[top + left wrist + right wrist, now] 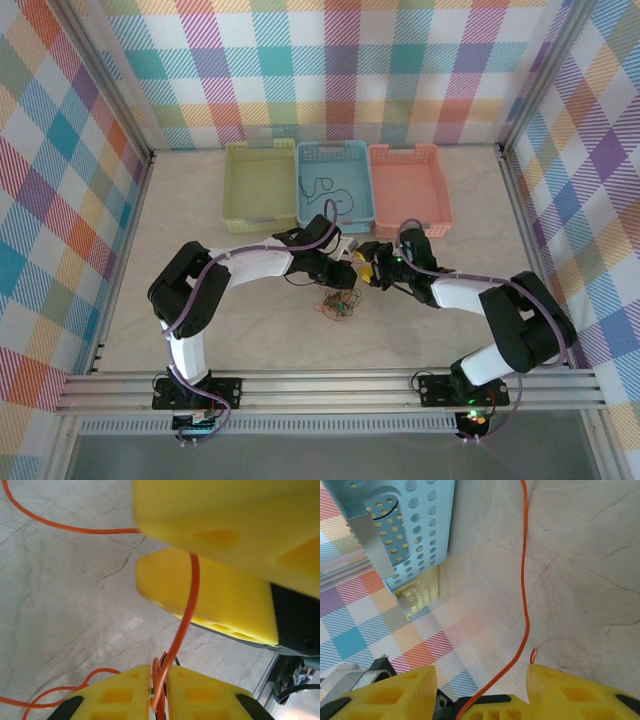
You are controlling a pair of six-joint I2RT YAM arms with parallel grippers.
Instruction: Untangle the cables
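Your left claw (159,677) is shut tight on the orange wire (186,615). In its wrist view the two yellow fingers (120,695) at the bottom edge press together, with the wire pinched in the seam between them. From there the wire climbs the frame, crosses the lower finger of the other claw and slips behind the upper one. It comes out on the left and arcs to the upper left corner. More orange loops lie on the counter (60,605) at the lower left.

Your right claw (480,672) stands roughly half open and grips nothing. Its yellow fingers sit well apart at the bottom of its wrist view. The orange wire runs up through the gap between them without being pinched, then on toward the top edge. A corner of the blue basket (420,525) fills the upper left of that view.

From above, the two claws meet nose to nose at the centre of the frame, just below the blue basket. The cables (338,303) lie as a small clump on the counter just below the claws. Three baskets line the upper middle: the green basket (260,150) on the left, the blue one in the middle and the pink basket (410,150) on the right. A thin black wire (322,187) lies inside the blue one.
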